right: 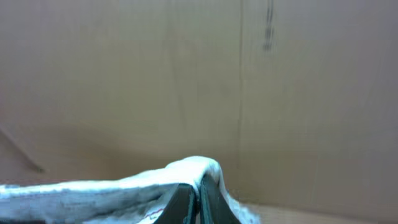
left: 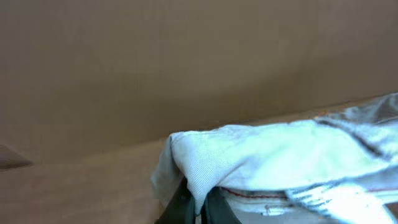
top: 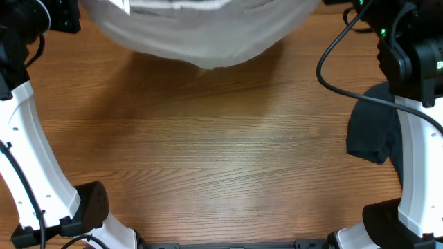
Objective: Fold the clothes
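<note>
Shorts, cream: held above surface, left end effector and right end effector each clenched on fabric, presumably for spreading.

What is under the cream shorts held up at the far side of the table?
Below the shorts, only the wooden table surface shows. The far strip of the table is covered by the cloth, so anything lying there cannot be seen.
</note>
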